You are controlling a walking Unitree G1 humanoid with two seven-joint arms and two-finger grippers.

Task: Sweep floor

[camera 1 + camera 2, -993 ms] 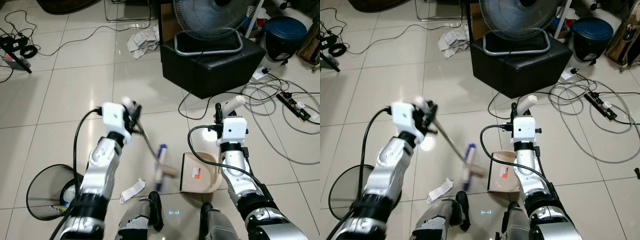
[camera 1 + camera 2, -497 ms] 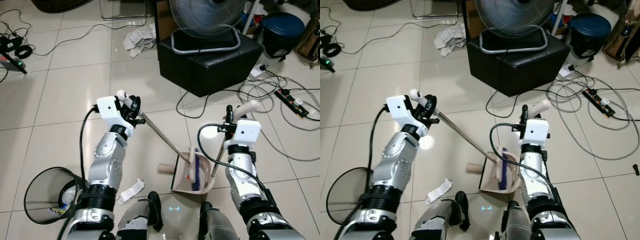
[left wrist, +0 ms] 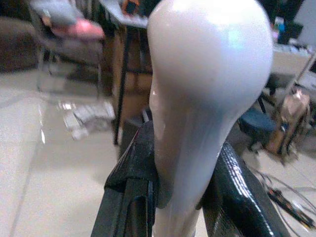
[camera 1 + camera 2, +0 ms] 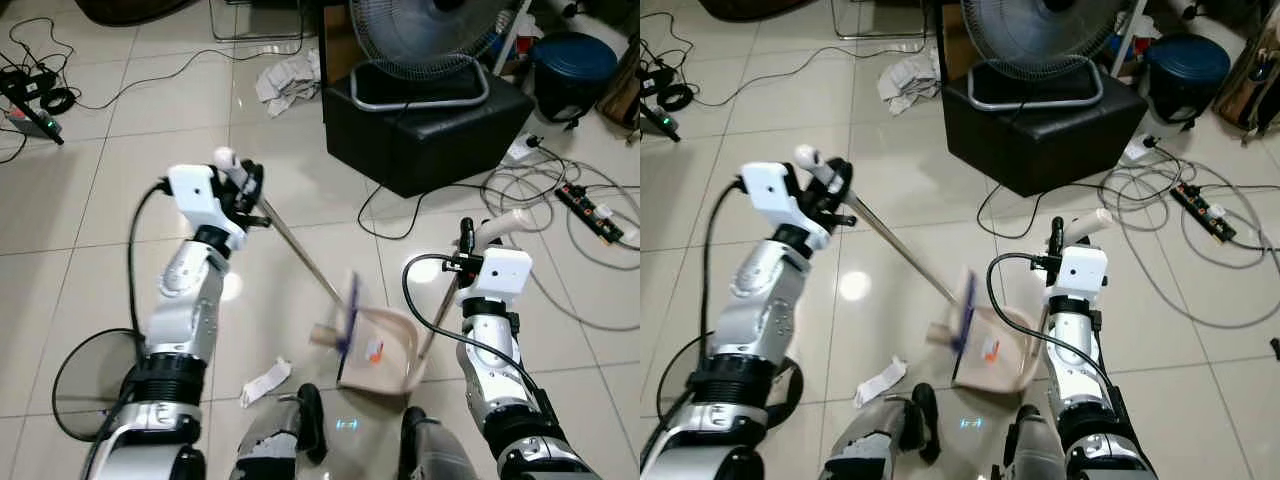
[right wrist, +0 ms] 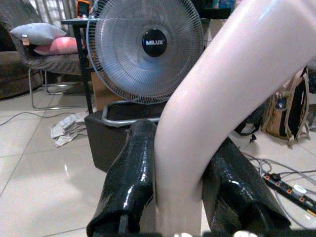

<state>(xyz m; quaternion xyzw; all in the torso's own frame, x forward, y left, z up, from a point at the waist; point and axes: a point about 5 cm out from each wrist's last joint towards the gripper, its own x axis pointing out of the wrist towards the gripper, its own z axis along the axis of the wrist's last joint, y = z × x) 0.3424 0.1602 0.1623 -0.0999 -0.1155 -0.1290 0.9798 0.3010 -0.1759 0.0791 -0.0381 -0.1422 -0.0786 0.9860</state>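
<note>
landmark: the dustpan (image 4: 385,350), a beige pan resting on the tiled floor (image 4: 100,180) just in front of the robot's feet, is taken as reference for all places below
left gripper: the left gripper (image 4: 247,190) is raised well up and to the left of the dustpan; its black fingers (image 3: 129,185) are pinched on the pale rounded grip of the broom handle (image 3: 197,98)
broom: the metal shaft (image 4: 300,255) is slanted down from the left gripper to the dustpan; the blue broom head (image 4: 349,313) is held at the pan's left edge, blurred
right gripper: the right gripper (image 4: 468,240) is held up and to the right of the dustpan; its fingers (image 5: 131,182) are clamped on the pale dustpan handle (image 5: 217,103), whose thin pole runs down to the pan's right side
debris: a small beige piece (image 4: 322,335) is seen touching the pan's left edge; a crumpled paper scrap (image 4: 264,381) lies on the floor left of the dustpan, near the robot's left foot
bin: a black mesh bin (image 4: 85,385) is placed well to the left of the dustpan
behind the dustpan: a black box (image 4: 425,125) with a fan (image 4: 430,35) on it, well apart from the pan; crumpled paper (image 4: 285,80) lies left of that box
right of the dustpan: grey cables (image 4: 540,215) and a power strip (image 4: 590,212) are spread on the floor
</note>
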